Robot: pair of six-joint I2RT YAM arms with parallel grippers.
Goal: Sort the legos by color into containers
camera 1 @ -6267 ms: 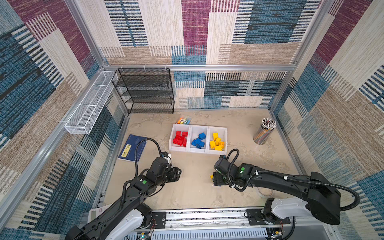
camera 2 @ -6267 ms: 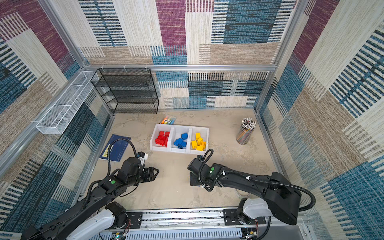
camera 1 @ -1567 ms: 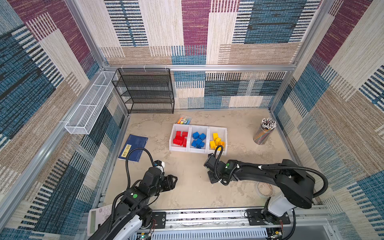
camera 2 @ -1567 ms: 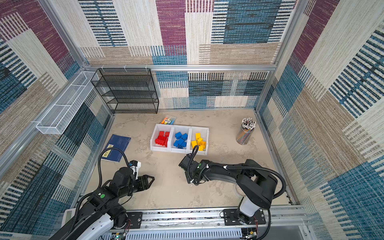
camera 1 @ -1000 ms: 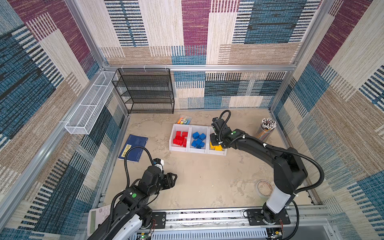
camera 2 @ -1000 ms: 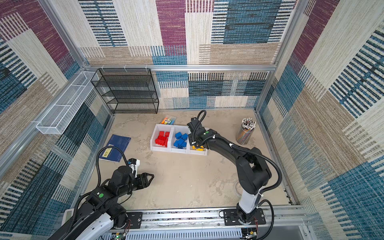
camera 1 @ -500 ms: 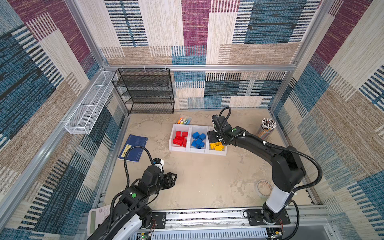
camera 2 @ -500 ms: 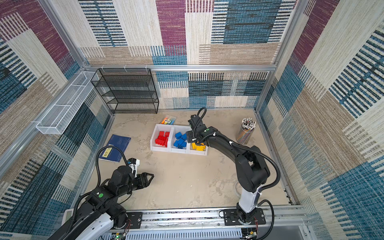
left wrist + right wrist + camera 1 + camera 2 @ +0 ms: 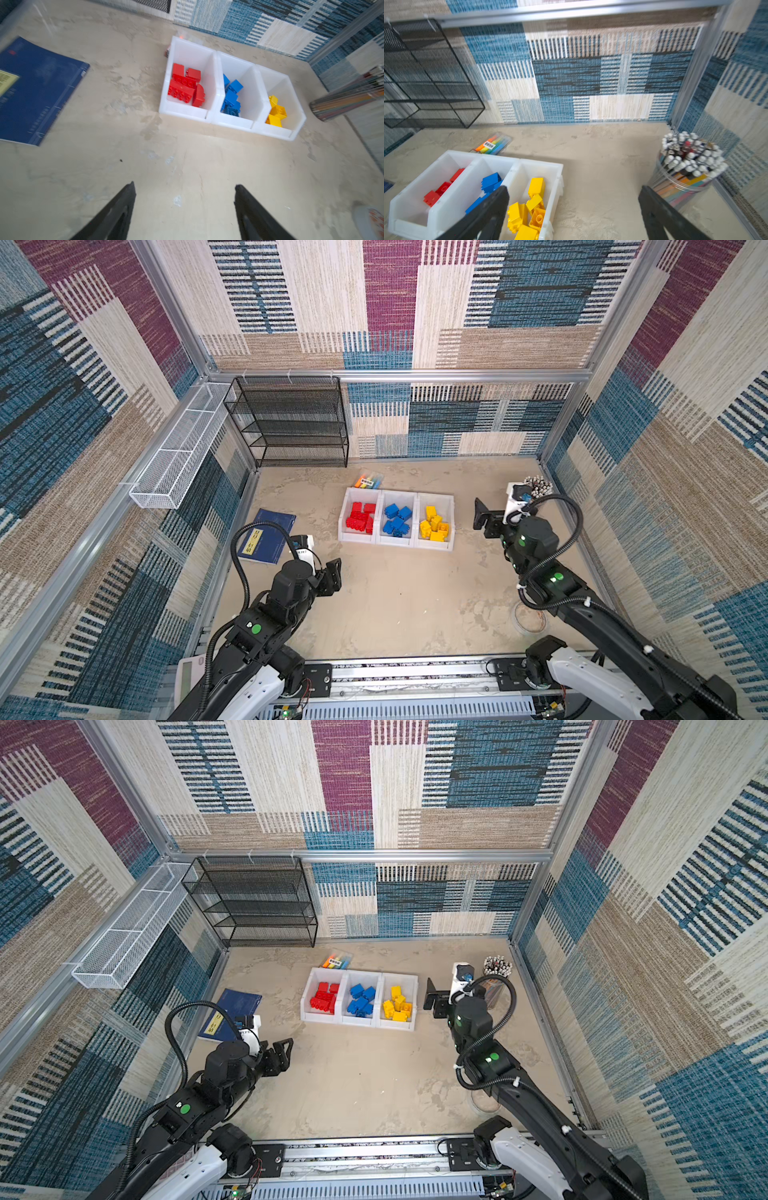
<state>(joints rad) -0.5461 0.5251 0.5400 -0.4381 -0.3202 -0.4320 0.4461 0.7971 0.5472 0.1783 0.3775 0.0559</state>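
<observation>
Beige counter (image 9: 395, 605): in both top views it carries no loose brick, where seconds ago one yellow brick lay near its front edge.

White containers (image 9: 397, 542): three joined bins standing in a row at mid-counter. They have not shifted.

Black, your right jaws reached over the yellow compartment half a second back. They have now drawn clear to the side, between the containers' end wall and the pen cup (image 9: 537, 485). The right wrist view shows them spread wide with nothing between them.

Your left jaws have risen and shifted a little sideways, and have opened further. The left wrist view shows them apart over bare counter, gripping nothing, well short of the containers.

Legos, from left to right across the top views:
- red legos (image 9: 360, 517) fill the first compartment,
- blue legos (image 9: 397, 520) the middle one,
- yellow legos (image 9: 434, 524) the last, which has gained the brick your right jaws carried over.

Reading: every brick in view lies with its own colour, so you may judge the sorting finished. Nothing is left to pick up, and both arms only need to retire.
</observation>
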